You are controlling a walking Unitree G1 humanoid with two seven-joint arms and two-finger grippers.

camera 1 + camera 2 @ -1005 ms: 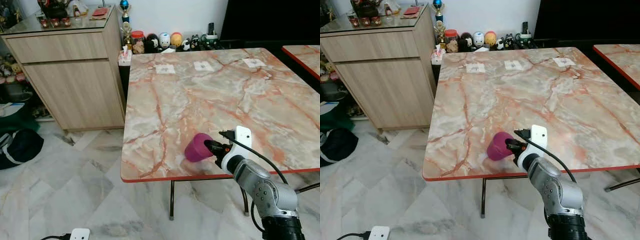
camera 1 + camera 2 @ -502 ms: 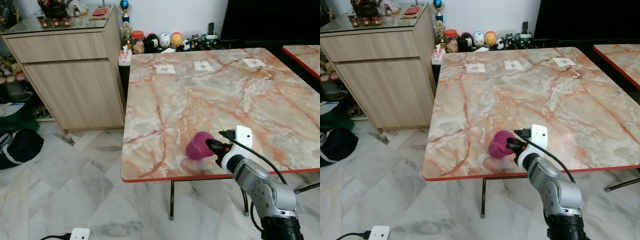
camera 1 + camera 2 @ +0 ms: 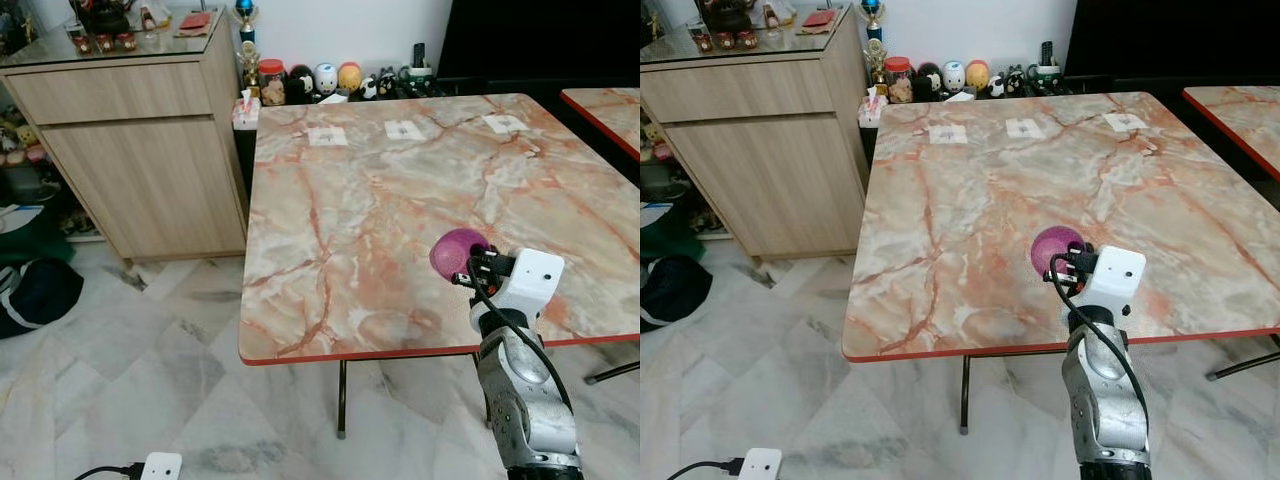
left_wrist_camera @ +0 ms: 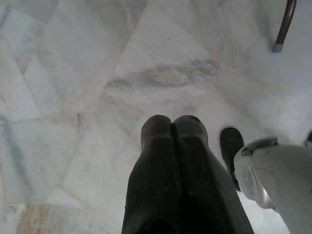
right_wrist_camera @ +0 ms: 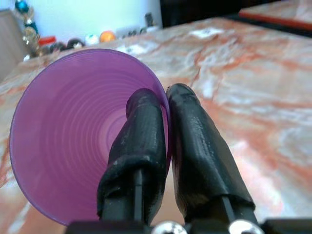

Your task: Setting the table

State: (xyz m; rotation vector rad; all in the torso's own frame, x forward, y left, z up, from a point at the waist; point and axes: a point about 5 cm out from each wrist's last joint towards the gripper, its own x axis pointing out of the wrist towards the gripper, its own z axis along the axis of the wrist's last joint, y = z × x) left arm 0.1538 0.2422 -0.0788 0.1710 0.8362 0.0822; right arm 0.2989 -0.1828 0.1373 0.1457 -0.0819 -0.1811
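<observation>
A purple plastic cup (image 3: 456,253) is held over the near right part of the marble table (image 3: 380,210), its mouth turned toward the wrist camera. My right gripper (image 5: 163,109) is shut on the cup's rim (image 5: 165,126), one finger inside the cup (image 5: 78,136) and one outside. In the head views the right gripper (image 3: 470,272) sits on the near side of the cup (image 3: 1054,248), near the table's front edge. My left gripper (image 4: 171,126) hangs shut above the tiled floor, holding nothing.
A wooden sideboard (image 3: 140,150) stands left of the table, with figurines and jars (image 3: 310,80) on a low shelf behind. Three white cards (image 3: 404,130) lie along the table's far edge. A second table (image 3: 610,110) is at the right. A dark bag (image 3: 35,295) lies on the floor.
My right gripper has swung the cup to the right and turned it, from lying on its side pointing left to facing back toward the wrist.
</observation>
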